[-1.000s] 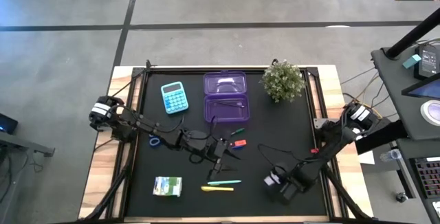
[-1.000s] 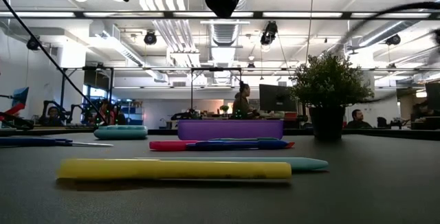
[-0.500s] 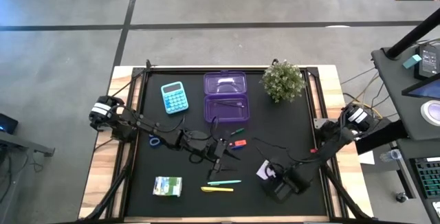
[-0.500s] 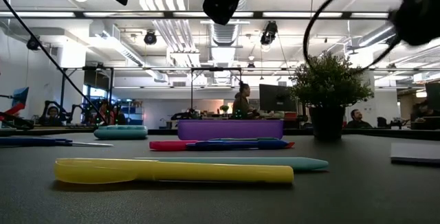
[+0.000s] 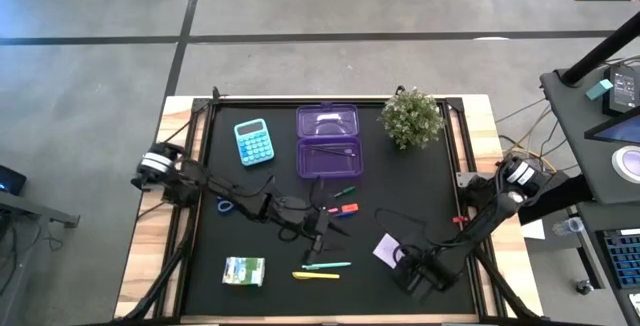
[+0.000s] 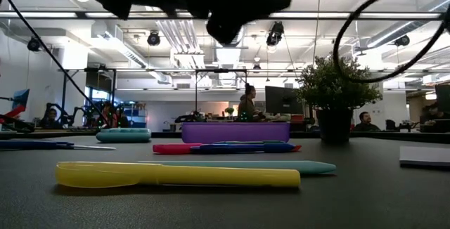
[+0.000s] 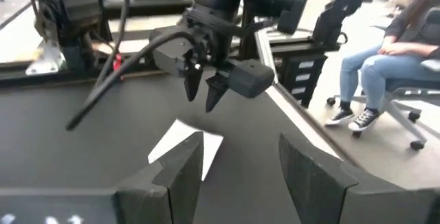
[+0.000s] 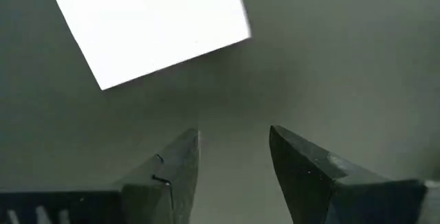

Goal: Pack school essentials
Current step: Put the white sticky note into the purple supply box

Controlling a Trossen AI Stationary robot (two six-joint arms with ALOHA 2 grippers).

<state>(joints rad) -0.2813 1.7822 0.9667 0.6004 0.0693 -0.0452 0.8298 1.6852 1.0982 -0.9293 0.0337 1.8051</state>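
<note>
A white square pad [image 5: 385,249] lies flat on the black table; it also shows in the right wrist view [image 8: 148,25] and the left wrist view [image 7: 185,145]. My right gripper [image 5: 407,263] is open and empty beside the pad's near right corner, fingers pointing down [image 7: 203,93]. My left gripper [image 5: 322,224] is open and empty above mid-table, just left of a pink marker [image 5: 346,208] and a green pen [image 5: 346,191]. A teal pen [image 5: 327,265] and a yellow pen [image 5: 315,275] lie near the front. Blue-handled scissors [image 5: 225,204] and a green-and-white packet [image 5: 244,271] lie at the left.
An open purple box [image 5: 328,156], its lid [image 5: 328,121] folded back, stands at the far middle. A teal calculator [image 5: 253,141] lies to its left and a potted plant [image 5: 412,116] stands to its right. A seated person shows beyond the table [image 7: 385,66].
My right gripper has drawn back a little toward the table's near right corner. The white pad, held by it a second ago, now lies uncovered on the table and shows at the right of the low view.
</note>
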